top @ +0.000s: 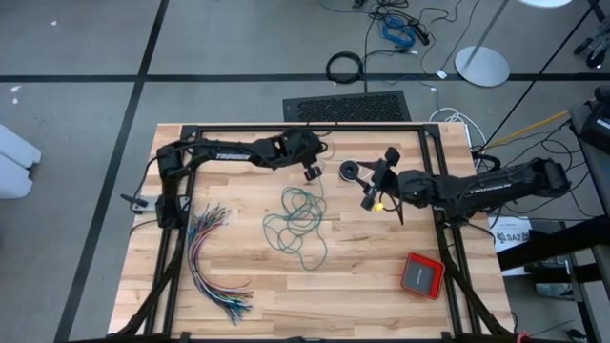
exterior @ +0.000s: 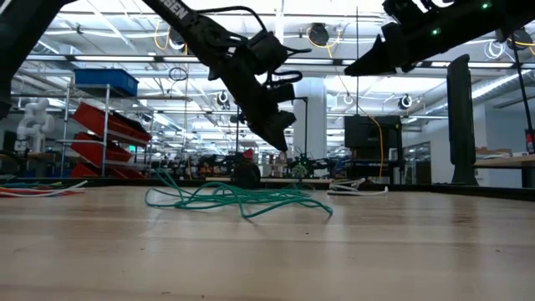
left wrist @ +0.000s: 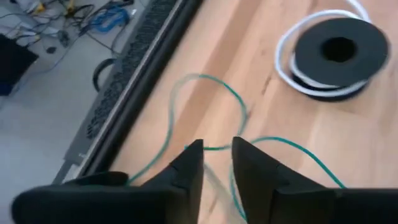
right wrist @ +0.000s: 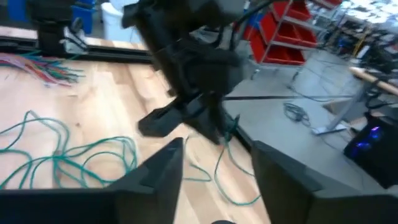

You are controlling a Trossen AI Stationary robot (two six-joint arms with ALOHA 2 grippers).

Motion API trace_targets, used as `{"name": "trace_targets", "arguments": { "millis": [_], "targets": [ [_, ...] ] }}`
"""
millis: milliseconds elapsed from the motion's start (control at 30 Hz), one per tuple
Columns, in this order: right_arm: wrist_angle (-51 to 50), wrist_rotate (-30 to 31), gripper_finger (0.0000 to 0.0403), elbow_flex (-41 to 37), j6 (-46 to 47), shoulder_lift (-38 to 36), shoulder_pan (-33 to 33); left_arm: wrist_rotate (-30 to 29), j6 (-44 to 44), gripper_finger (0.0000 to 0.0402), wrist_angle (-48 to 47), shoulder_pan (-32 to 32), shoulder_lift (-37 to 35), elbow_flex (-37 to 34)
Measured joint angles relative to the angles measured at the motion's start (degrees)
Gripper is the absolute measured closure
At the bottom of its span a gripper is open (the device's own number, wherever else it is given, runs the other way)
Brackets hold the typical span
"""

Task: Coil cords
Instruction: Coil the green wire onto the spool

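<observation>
The teal-green cord (top: 296, 225) lies in loose, tangled loops on the middle of the wooden table (top: 381, 286). It also shows in the low view (exterior: 238, 197). The white cord (top: 351, 171) is wound on a black spool, with a loose loop around it (left wrist: 283, 62), and rests on the table toward the far edge. My left gripper (top: 312, 172) hangs above the teal cord's far loops (left wrist: 211, 84), slanting down. It is open by a narrow gap (left wrist: 217, 149) and touches nothing. My right gripper (top: 374, 181) stands open wide (right wrist: 217, 149), raised beside the black spool.
A fanned bundle of many-coloured wires (top: 212, 259) lies at the table's left side. A red device (top: 422, 274) sits near the right front corner. A black frame rail (left wrist: 134, 74) runs along the far edge. Bare wood shows near the front middle.
</observation>
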Motion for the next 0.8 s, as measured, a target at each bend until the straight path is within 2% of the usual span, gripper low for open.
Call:
{"name": "trace_targets", "arguments": {
  "millis": [100,200,400,567,667,800],
  "targets": [
    [1.4,-1.4,0.0198,0.0,0.2,1.0,-1.3,2.5,0.0,0.0276,0.0,0.4,0.0,0.0],
    [2.3,-1.6,0.0188,0.0,0.2,1.5,-2.4,4.2,0.0,0.0241,-0.1,0.4,0.0,0.0],
    [2.2,-1.7,0.0194,0.0,0.3,1.5,-3.8,5.2,-0.1,0.0188,-2.4,-0.4,-0.7,0.0],
    [2.3,-1.8,0.0202,0.0,0.5,1.5,-5.4,6.0,0.0,0.017,-6.4,-1.0,-2.7,0.1],
    [3.5,-5.1,0.0206,0.0,0.7,1.5,-7.2,4.6,1.5,0.0169,-10.7,-1.3,-4.3,0.1],
    [6.4,-10.9,0.0211,0.0,2.1,3.4,-10.4,-2.7,4.6,0.0169,-17.5,-1.2,-6.6,0.1]
  ]
}}
